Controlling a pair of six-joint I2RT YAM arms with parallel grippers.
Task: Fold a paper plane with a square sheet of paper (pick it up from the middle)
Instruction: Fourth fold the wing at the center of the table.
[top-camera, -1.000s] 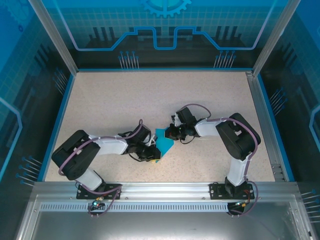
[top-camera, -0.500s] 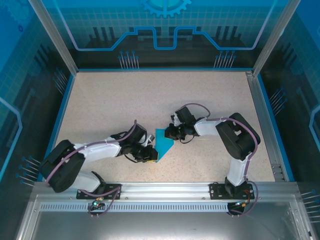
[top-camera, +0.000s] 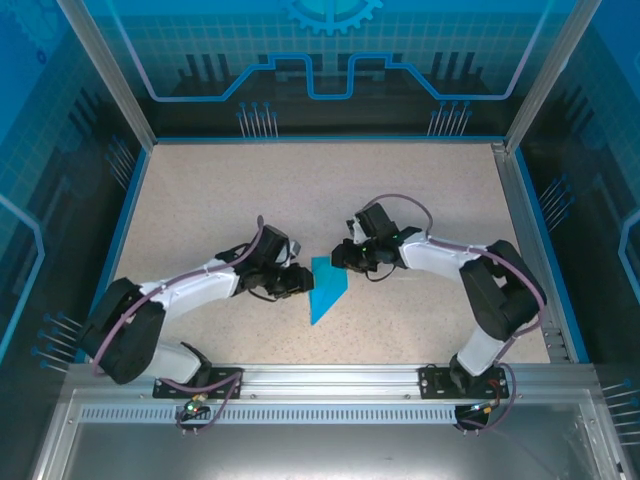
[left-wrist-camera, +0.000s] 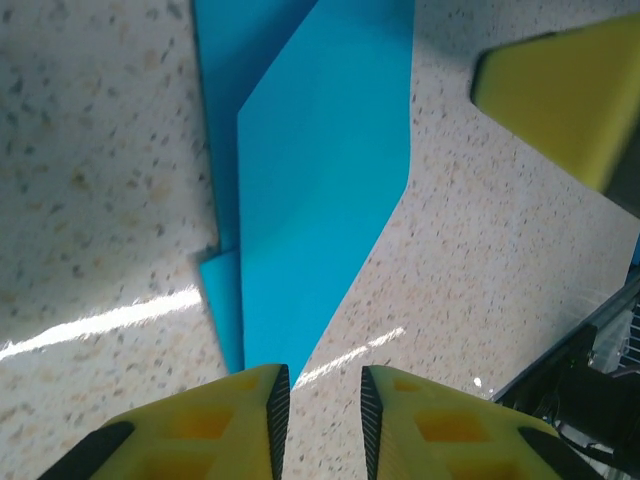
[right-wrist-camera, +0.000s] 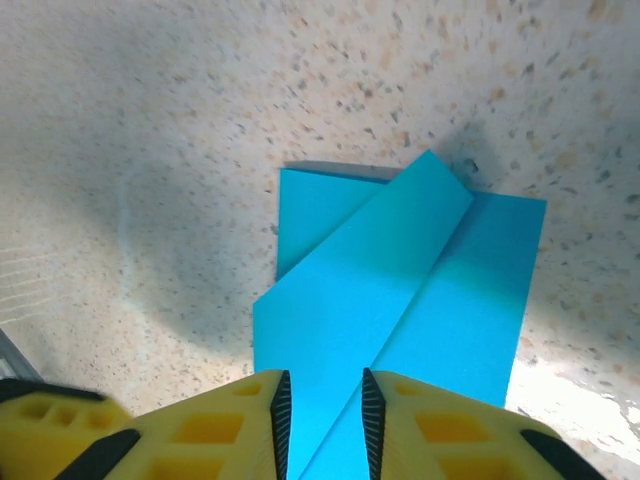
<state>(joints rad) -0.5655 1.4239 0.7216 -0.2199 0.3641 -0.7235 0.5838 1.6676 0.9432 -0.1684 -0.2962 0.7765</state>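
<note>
Half-folded paper (top-camera: 328, 290) lies flat in the middle of the table (top-camera: 200, 200), its point toward the near edge. Left gripper (left-wrist-camera: 320, 385) and right gripper (right-wrist-camera: 323, 385) flank it, jaws slightly apart, holding nothing. Next, I reckon, a flap needs lifting for another crease.

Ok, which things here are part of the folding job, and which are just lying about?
Job: folded blue paper; left fingers; right fingers.
Not part of it: speckled table; blue back panel; aluminium rail.
</note>
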